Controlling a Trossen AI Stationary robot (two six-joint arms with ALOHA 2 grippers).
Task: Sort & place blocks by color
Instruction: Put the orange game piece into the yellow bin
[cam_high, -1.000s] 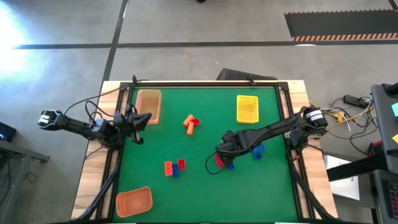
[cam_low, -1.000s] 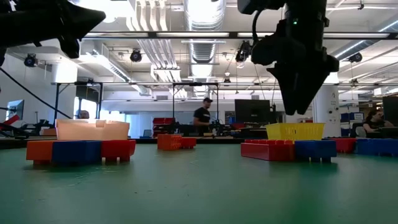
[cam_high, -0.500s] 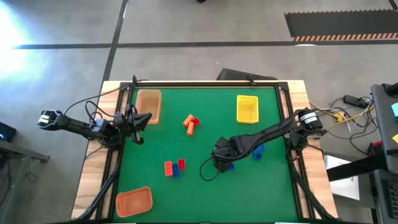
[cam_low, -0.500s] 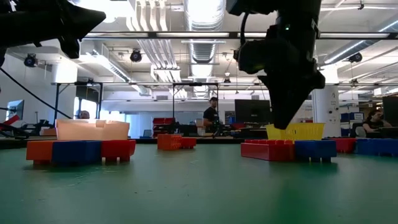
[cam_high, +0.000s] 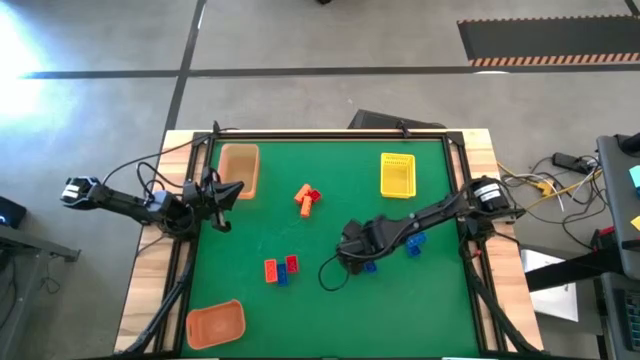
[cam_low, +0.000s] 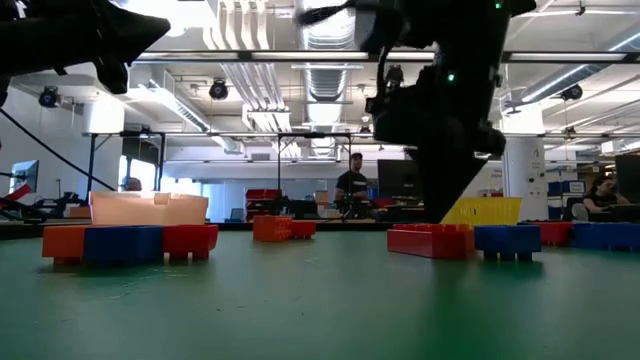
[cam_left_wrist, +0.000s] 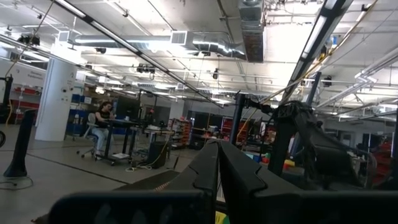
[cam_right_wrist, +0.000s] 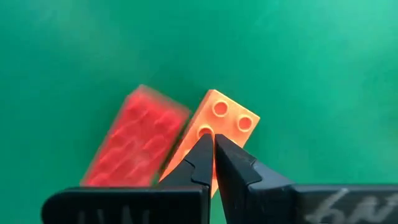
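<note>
Over the middle right of the green tabletop (cam_high: 250, 215), the right end effector (cam_right_wrist: 213, 144) has its fingers pressed together above a small orange plastic brick (cam_right_wrist: 225, 121) lying beside a red brick (cam_right_wrist: 134, 146), so I think it must spread before gripping.

A green mat (cam_high: 330, 300) covers the wooden-edged table. Near its far side lie a tan rectangular tray (cam_high: 240, 168) on the left and a yellow slotted rectangular tray (cam_high: 397, 175) on the right; an orange rectangular tray (cam_high: 215, 324) sits at the near left corner. An orange and red trio of tiny plastic bricks (cam_high: 306, 197) lies mid-mat, and an orange, blue and red cluster of bricks (cam_high: 280, 269) sits nearer. The right gripper (cam_high: 347, 256) is low over the mat, seemingly covering a brick, with small blue bricks (cam_high: 414, 243) just beside the arm. The left gripper (cam_high: 226, 192) waits beside the tan tray.
</note>
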